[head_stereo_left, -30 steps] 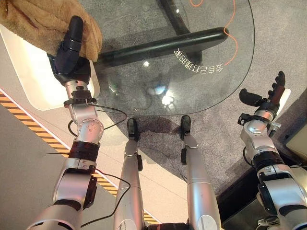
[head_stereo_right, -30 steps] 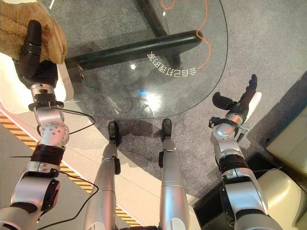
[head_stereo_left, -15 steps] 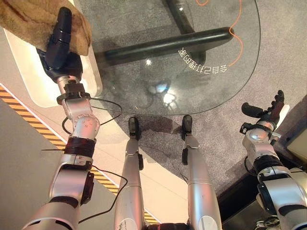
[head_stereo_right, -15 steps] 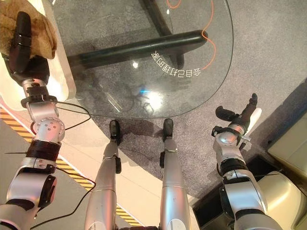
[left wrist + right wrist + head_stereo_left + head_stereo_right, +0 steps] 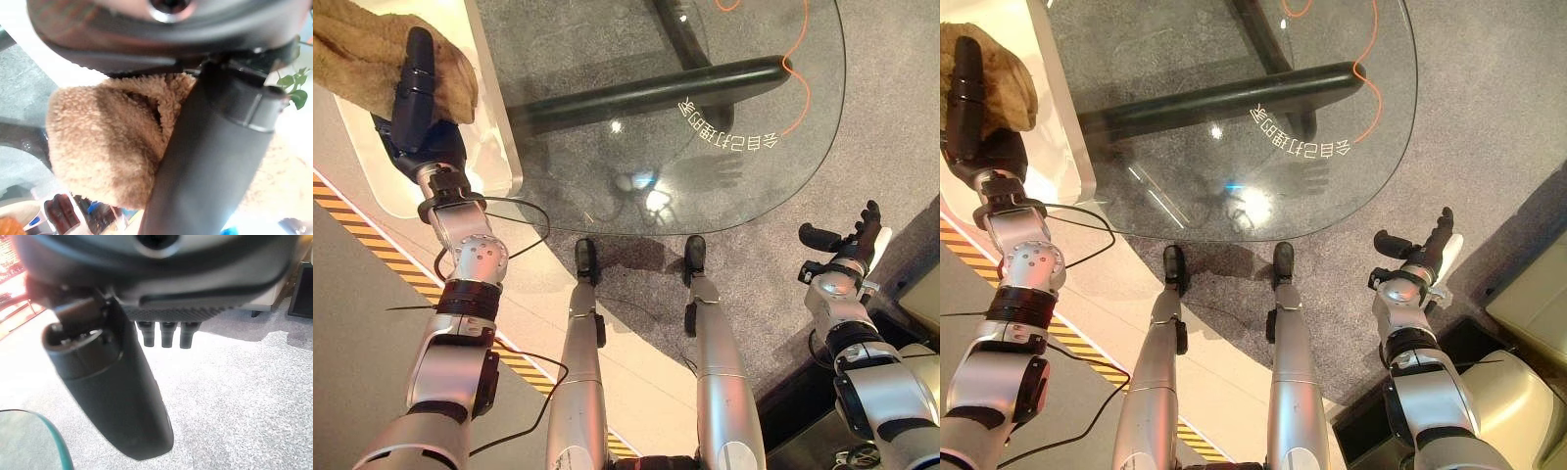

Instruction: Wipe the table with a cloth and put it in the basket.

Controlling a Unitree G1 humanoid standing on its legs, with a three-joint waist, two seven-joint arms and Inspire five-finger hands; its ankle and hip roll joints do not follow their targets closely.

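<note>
A fluffy brown cloth (image 5: 357, 54) is bunched in my left hand (image 5: 411, 113) at the upper left. The thumb (image 5: 210, 161) presses across the cloth (image 5: 98, 147) and pinches it against the palm. Hand and cloth hang over a white rounded surface (image 5: 382, 176), just left of the round glass table (image 5: 607, 157). I cannot tell whether that white surface is the basket. My right hand (image 5: 854, 250) is off the table's right side, above grey carpet. Its fingers are straight and nothing is in it; its thumb (image 5: 117, 396) stands free in the right wrist view.
A black bar (image 5: 646, 93) of the table's base and an orange cable (image 5: 798, 88) show through the glass. Yellow and black floor tape (image 5: 352, 215) runs along the lower left. A beige box (image 5: 1533, 294) stands at the right edge.
My left hand has carried the cloth leftward, off the glass edge and further over the white surface. My right hand has sunk lower and nearer at the right.
</note>
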